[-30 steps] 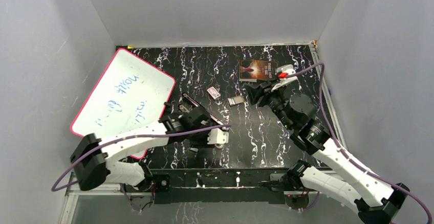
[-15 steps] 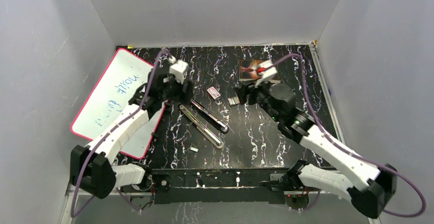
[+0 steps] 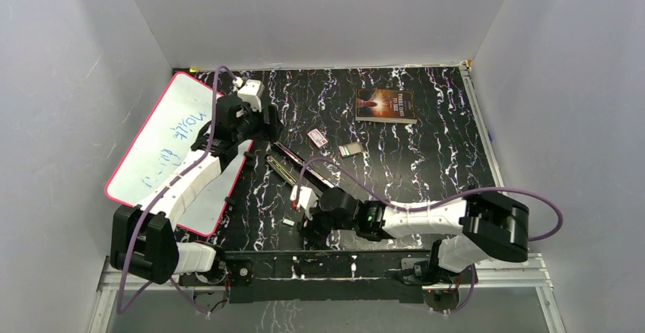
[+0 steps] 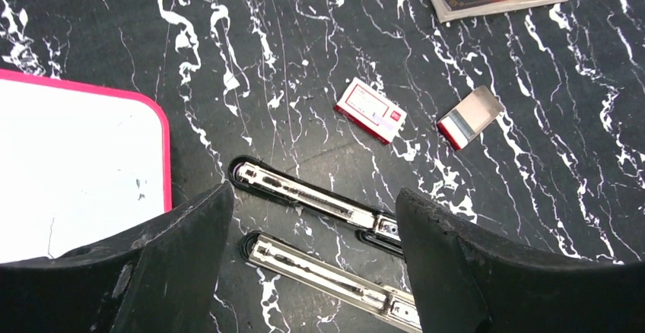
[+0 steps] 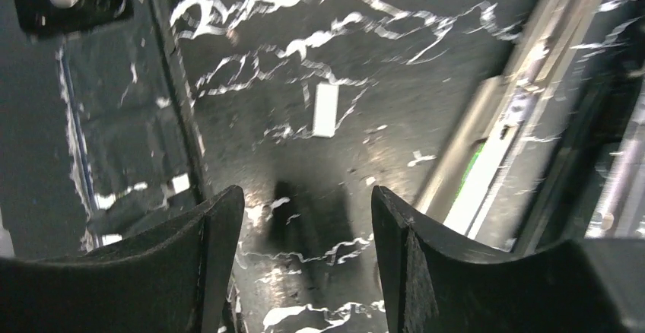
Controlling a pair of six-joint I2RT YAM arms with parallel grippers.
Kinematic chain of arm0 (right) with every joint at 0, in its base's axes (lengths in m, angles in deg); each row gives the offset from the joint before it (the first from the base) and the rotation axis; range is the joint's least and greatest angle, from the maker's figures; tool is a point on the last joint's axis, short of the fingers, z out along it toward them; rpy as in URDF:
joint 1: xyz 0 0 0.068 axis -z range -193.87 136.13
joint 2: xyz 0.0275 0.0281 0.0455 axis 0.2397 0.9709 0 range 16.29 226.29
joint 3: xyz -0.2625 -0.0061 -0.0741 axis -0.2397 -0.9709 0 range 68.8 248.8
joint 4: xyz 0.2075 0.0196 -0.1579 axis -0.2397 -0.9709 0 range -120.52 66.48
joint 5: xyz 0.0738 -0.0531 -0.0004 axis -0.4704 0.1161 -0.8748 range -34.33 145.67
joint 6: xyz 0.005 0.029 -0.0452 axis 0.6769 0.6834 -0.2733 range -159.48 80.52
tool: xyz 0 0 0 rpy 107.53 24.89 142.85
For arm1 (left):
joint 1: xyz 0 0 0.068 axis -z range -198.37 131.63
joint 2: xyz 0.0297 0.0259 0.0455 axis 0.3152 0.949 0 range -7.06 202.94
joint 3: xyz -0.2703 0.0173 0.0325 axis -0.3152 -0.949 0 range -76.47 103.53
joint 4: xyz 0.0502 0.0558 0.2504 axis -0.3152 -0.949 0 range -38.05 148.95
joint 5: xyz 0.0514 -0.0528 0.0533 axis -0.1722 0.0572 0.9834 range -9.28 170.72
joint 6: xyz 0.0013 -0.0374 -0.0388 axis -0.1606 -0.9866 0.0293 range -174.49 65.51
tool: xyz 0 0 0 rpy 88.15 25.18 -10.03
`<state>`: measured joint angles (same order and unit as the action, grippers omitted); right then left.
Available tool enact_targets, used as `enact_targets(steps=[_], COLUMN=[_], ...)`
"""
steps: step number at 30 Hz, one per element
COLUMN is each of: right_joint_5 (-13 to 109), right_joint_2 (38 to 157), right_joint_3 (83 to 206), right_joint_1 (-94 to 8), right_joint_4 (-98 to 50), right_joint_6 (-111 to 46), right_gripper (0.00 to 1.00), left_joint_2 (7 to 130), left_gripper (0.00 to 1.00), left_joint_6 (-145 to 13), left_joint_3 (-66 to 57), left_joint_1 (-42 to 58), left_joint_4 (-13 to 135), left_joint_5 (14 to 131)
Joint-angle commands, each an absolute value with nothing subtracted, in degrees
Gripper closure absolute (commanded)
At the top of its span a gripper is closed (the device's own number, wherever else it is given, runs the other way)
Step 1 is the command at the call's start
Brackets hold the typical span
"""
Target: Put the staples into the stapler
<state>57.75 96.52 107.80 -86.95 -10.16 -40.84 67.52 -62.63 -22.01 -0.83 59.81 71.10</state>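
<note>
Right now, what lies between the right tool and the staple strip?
Nothing but bare table, as the right wrist view shows: the open right tool faces the staple strip with no object between.

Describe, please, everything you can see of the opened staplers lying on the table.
Two staplers lie opened flat on the black marbled table. They sit side by side, slanting away from the whiteboard corner. Each looks like a black shell with a silvery metal channel facing up. In the top view their near ends are hidden by the right arm. The open left gripper hovers above them without touching.
</note>
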Motion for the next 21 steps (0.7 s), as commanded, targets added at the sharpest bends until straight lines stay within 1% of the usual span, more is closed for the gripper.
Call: enact_targets(steps=[1,5,12,21], right_joint_5=[52.7,54.3,57.9,60.6], right_joint_2=[99.7,103.1,109.2,115.2], right_joint_3=[103.9,100.2,95.7,92.4], right_joint_1=[-89.0,-89.6,-89.6,-89.5], right_joint_4=[6.6,16.2,27.8,34.1], right_joint_6=[-42.4,-42.0,-40.2,-39.9], right_gripper=[0.3,0.29,0.28,0.28], left_joint_2=[65.8,65.2,65.6,66.7], left_gripper=[0.23,0.23,0.23,0.22], left_joint_6=[-63.3,-63.1,-62.6,-62.4], left_joint_3=[-23.7,-24.1,-23.9,-23.7], left_joint_1=[-1.3,-1.3,-1.2,-1.3], left_joint_4=[62.7,62.9,62.5,62.4], left_joint_5=[71.2,72.0,72.0,71.0])
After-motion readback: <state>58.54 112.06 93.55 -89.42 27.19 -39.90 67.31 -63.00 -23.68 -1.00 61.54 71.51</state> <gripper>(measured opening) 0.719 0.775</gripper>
